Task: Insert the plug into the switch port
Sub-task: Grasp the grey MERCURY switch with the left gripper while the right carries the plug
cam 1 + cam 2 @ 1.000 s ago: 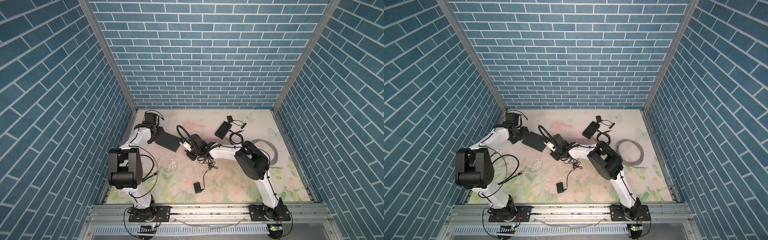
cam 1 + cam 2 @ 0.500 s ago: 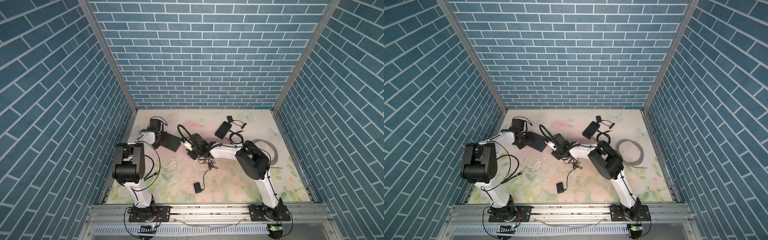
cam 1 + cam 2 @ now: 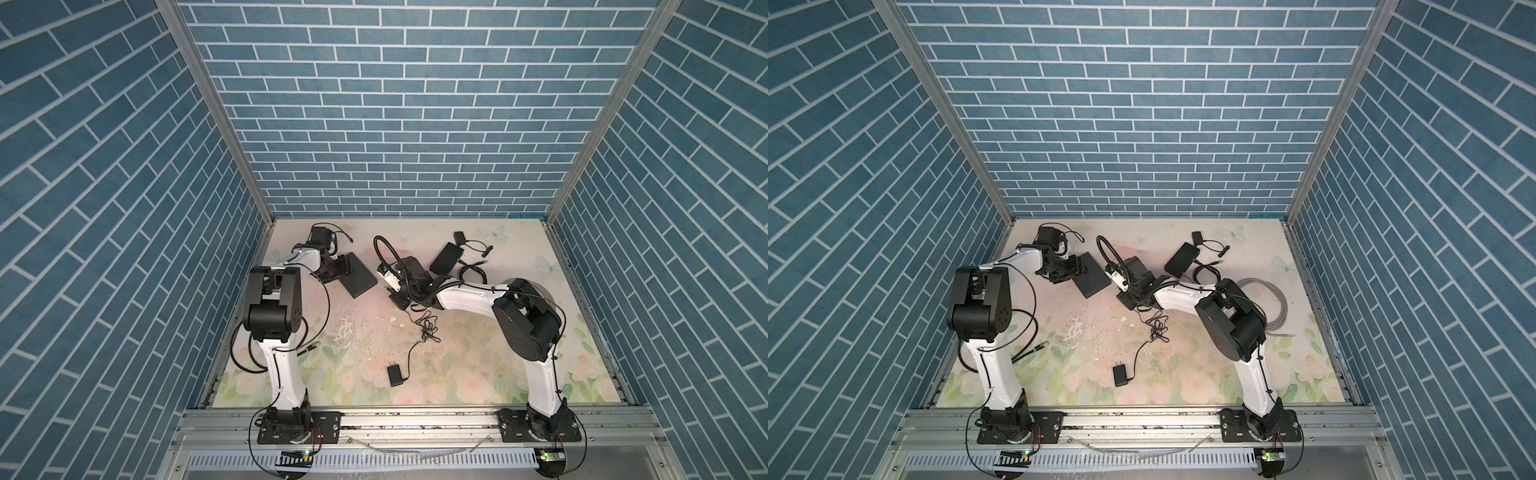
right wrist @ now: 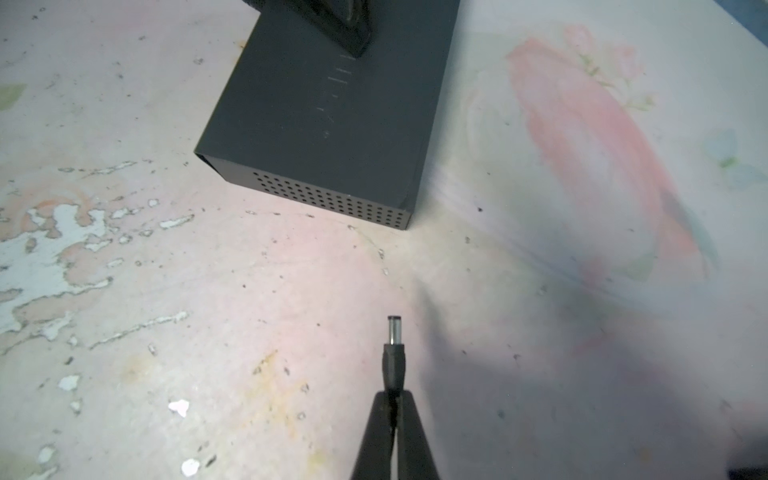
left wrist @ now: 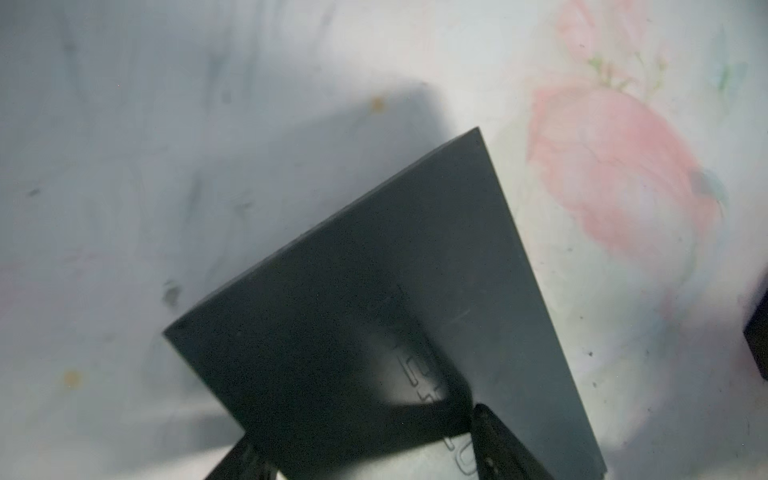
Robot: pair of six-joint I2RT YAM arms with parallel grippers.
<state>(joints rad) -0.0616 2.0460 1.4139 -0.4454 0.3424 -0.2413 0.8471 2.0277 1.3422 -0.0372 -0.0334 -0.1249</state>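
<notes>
Right wrist view: right gripper (image 4: 393,397) pinches the plug (image 4: 393,345), apart from the switch (image 4: 332,137); left gripper (image 5: 363,428) straddles it, grip unclear.

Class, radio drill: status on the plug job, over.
Left gripper open, jaws over switch. Right gripper shut on plug. Plug short of switch, facing vented side; port unseen. Nothing between.

The table (image 3: 457,365) wears a pale floral print, flaked to bare patches near its middle; on it lie the black switch (image 3: 359,279) at rear left, a second flat black box (image 3: 446,257) at rear right, a black power adapter (image 3: 395,375) towards the front with its thin tangled cord (image 3: 424,330), and a grey cable coil (image 3: 1281,301) on the right.
</notes>
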